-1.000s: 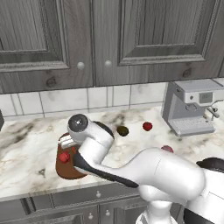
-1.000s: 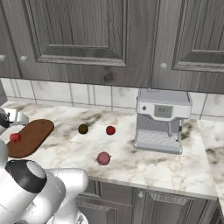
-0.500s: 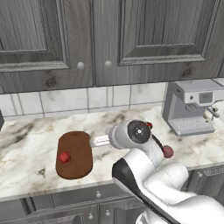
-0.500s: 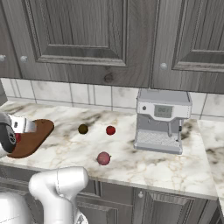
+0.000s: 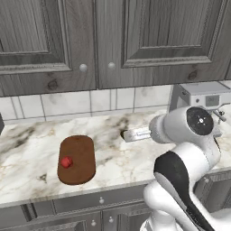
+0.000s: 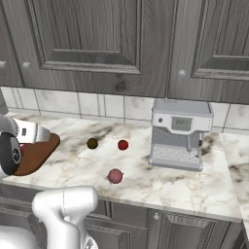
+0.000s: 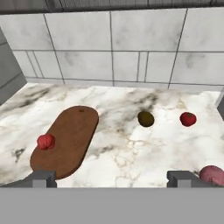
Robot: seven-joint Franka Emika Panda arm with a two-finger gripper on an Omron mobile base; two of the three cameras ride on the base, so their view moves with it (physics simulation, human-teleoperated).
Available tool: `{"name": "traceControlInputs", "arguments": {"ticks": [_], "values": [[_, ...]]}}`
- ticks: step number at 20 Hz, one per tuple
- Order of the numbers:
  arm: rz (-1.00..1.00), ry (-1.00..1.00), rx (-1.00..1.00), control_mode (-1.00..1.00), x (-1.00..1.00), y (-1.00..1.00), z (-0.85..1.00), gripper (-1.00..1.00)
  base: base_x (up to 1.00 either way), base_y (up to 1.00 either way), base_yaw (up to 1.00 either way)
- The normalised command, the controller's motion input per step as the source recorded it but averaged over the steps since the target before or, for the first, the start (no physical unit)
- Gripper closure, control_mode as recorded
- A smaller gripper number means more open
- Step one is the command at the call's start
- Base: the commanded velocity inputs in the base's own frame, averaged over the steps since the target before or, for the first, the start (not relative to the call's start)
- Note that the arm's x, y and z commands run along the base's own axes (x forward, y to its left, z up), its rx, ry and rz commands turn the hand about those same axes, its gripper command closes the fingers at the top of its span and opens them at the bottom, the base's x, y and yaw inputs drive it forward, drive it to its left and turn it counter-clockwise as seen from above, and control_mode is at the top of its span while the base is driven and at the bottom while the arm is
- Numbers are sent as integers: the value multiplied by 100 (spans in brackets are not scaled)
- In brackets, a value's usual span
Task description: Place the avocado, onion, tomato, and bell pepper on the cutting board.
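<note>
Starting at the left end of the marble counter [image 7: 131, 153], there's the cutting board [image 7: 70, 138], flat on the stone with its long axis running back toward the tiled wall. It carries one thing: the bell pepper [image 7: 45, 141], bright red and lumpy, sitting on the board's left edge toward the near end. From the left base view the same picture holds, board [image 5: 77, 158] with the pepper [image 5: 66, 162] on its left half.

Moving right off the board, the avocado [image 7: 145, 118] lies on bare counter, dark olive, well apart from the board's far end. Just right of it sits the tomato [image 7: 188, 118], round and red with a dark spot on top, near the avocado but not touching. In the right base view the two [image 6: 92, 143] [image 6: 123, 144] line up side by side between the board [image 6: 36, 151] and the espresso machine [image 6: 180, 133].

Nearer the front edge, right of the board and closer to us than the tomato, rests the onion [image 6: 115, 175], dusty pink, alone on the marble.

The gripper [image 7: 113, 178] hangs above the counter's front with its fingers [image 7: 41, 177] spread wide and nothing between them.
</note>
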Motion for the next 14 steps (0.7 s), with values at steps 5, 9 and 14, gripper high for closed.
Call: {"name": "traceControlInputs", "arguments": {"ticks": [5,9,14], "values": [[0,15,2,-100,-19,-51,46,-100,0,0,0],[0,-4,0,-100,-5,-17,-11,-100,0,0,0],[-3,-4,0,-100,-5,-42,-37,-100,0,0,0]]}}
